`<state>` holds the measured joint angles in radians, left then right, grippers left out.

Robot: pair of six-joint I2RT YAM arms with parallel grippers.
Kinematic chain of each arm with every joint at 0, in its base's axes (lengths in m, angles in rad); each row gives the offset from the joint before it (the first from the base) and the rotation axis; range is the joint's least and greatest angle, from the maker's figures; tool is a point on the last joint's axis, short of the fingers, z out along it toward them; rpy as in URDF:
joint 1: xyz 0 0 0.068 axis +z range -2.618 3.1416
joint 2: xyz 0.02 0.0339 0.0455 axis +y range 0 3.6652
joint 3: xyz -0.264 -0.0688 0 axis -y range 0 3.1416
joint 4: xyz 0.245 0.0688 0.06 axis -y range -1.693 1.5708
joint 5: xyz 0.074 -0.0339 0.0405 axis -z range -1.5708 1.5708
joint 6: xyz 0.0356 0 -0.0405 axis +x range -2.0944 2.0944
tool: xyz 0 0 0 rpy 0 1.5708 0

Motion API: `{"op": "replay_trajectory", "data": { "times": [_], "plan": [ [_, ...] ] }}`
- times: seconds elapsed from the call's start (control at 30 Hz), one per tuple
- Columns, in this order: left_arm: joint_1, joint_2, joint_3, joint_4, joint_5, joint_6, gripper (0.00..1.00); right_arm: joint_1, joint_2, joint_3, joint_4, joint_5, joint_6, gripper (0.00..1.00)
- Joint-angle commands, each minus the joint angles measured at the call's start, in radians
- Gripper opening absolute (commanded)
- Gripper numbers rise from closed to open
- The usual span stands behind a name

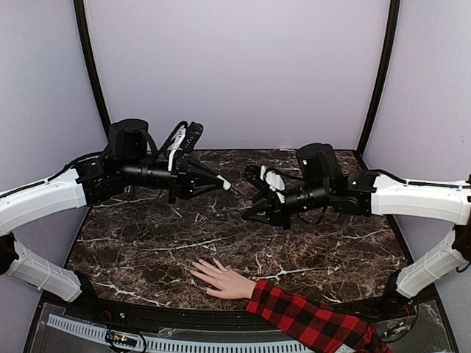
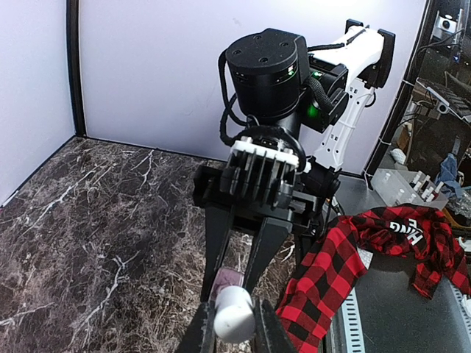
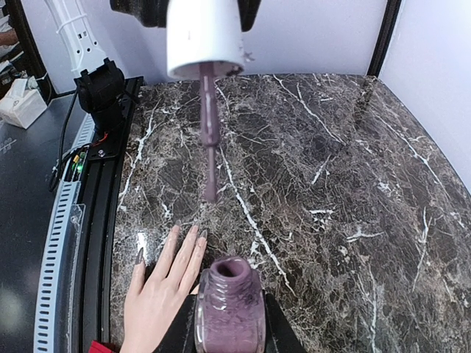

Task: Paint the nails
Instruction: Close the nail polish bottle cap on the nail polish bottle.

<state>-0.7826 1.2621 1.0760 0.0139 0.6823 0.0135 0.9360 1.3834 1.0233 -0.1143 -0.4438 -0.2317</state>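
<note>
Left gripper [image 1: 223, 183] pinches the brush cap [image 3: 204, 37], right gripper [image 3: 229, 332] clamps the open bottle [image 3: 228, 298], which could spill if tilted.

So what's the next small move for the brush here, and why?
Probably the left gripper should carry the brush down to the nails of the hand: it is already out of the open bottle in the right gripper, hanging above the marble table, not yet over the hand.

Dark marble tabletop [image 1: 147, 250] w/ white veins. Lilac backdrop walls [image 1: 235, 73], plain. Perforated white rail [image 1: 96, 332] along near edge.
</note>
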Motion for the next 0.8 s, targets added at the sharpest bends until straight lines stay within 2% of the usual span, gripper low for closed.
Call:
{"op": "replay_trajectory", "data": {
  "times": [0.0,0.77],
  "plan": [
    [0.004,-0.008,-0.012,0.026,0.020,0.000,0.00,0.006,-0.029,0.019,0.027,0.002,-0.013,0.00],
    [-0.009,0.021,-0.008,0.010,0.008,0.004,0.00,0.014,-0.028,0.052,0.016,-0.010,-0.021,0.00]
  ]
}}
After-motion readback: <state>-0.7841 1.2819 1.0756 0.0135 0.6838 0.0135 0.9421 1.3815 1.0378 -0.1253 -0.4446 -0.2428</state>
